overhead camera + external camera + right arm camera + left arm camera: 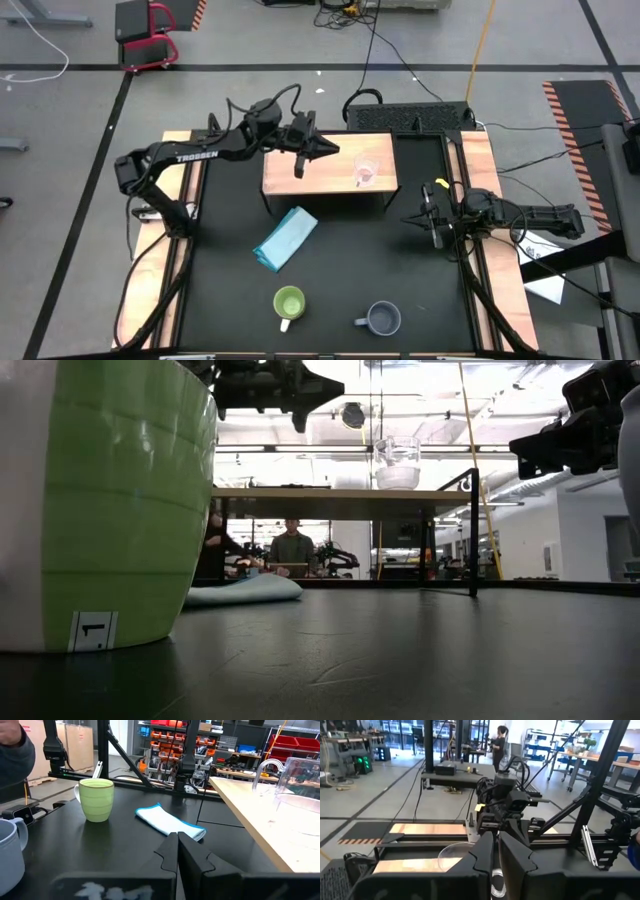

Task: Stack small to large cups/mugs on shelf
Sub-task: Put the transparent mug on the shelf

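The small clear glass cup (pixel 367 172) stands upright on the right part of the light-wood shelf (pixel 310 178); it also shows in the low view (pixel 397 463). The lime-green mug (pixel 289 303) and the grey-blue mug (pixel 382 319) stand on the black table near its front edge. My left gripper (pixel 322 148) is shut and empty, above the shelf's far edge and left of the glass cup. My right gripper (pixel 424 215) is shut and empty, above the table's right side beside the shelf, pointing toward the table's left.
A light blue folded cloth (pixel 285 238) lies on the table between the shelf and the mugs. Wooden side strips (pixel 482 170) run along the table's left and right. A person (pixel 292 545) stands in the room beyond the table.
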Robot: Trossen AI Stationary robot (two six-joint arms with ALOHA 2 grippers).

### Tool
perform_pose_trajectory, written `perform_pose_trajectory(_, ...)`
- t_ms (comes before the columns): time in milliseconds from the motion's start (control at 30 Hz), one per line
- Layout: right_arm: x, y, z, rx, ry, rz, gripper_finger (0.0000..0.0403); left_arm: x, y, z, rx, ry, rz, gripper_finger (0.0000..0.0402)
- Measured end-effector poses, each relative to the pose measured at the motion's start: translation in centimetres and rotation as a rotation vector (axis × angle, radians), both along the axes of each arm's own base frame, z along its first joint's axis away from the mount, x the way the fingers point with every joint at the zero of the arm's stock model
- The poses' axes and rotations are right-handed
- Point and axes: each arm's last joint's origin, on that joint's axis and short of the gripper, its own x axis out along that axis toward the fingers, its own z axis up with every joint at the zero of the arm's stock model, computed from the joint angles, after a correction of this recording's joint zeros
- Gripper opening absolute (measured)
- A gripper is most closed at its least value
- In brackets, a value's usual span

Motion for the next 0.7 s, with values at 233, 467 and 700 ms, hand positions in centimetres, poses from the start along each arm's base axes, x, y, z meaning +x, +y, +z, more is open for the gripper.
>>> perform_pose_trajectory(233,0.0,0.0,-0.1,0.001,0.015,0.0,0.0,0.8,0.5,0.3,0.017,-0.009,-0.002,0.0031)
perform_pose_trajectory(467,0.0,0.0,-0.2,0.0,0.016,0.0,0.0,0.8,0.5,0.9,0.054,-0.048,-0.002,0.0031)
perform_pose_trajectory(700,0.0,0.0,-0.2,-0.001,0.017,0.0,0.0,1.0,0.5,2.0,0.066,0.026,-0.009,0.0031)
